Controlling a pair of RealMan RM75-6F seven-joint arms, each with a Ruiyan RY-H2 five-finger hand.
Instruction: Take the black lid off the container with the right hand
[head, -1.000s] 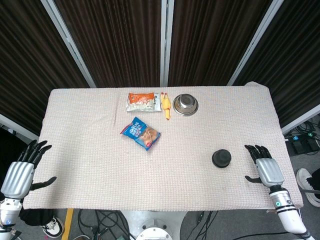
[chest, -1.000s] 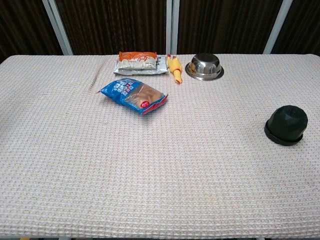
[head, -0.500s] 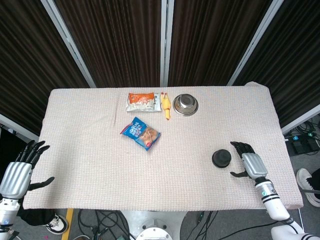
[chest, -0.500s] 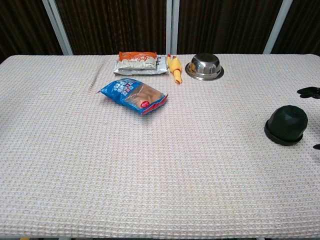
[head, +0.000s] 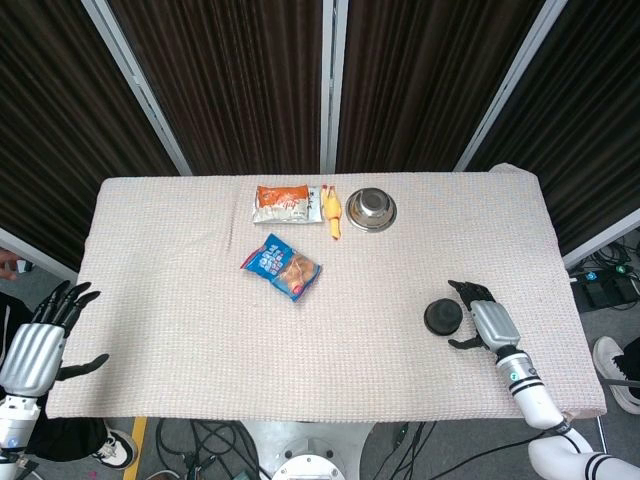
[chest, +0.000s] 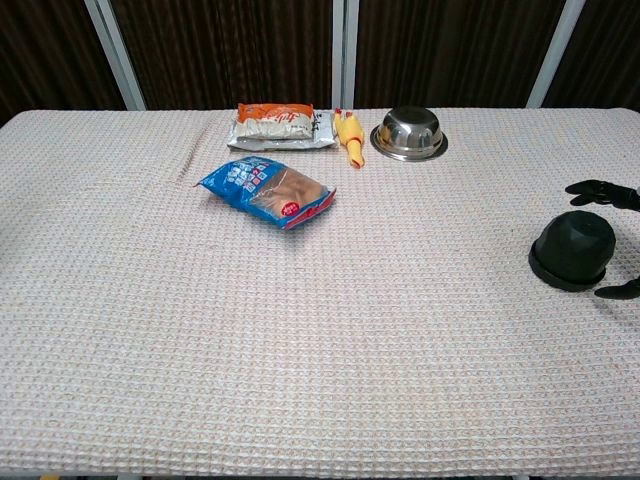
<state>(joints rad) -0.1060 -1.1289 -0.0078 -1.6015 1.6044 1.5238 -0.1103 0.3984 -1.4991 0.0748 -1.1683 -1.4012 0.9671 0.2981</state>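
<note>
Right hand: the right hand lies just beside the black lid, on its outer side, fingers apart and holding nothing; fingers and thumb bracket the lid front and back without visible contact, a posture judged to prepare a sideways grasp.
Black lid: the black lid, a matte, faceted dome on a wider round base, sits immediately inward of the right hand; the container beneath cannot be told apart from it.
Fingertips, chest view: dark fingertips enter from the frame's right edge beyond the lid, and the thumb tip shows nearer, so the lid stands between them.
Table cover: a pale waffle-weave cloth spreads under hand and lid; its texture likely resists sliding.
Steel bowl: a polished round bowl stands well apart, far forward and inward of the hand.
Rubber chicken: a yellow toy chicken lies just beside the bowl.
Snack packets: a glossy orange-and-white packet and a crinkled blue packet lie further inward.
Left hand: the left hand hangs off the table's opposite corner, fingers spread, empty, evidently idle.
</note>
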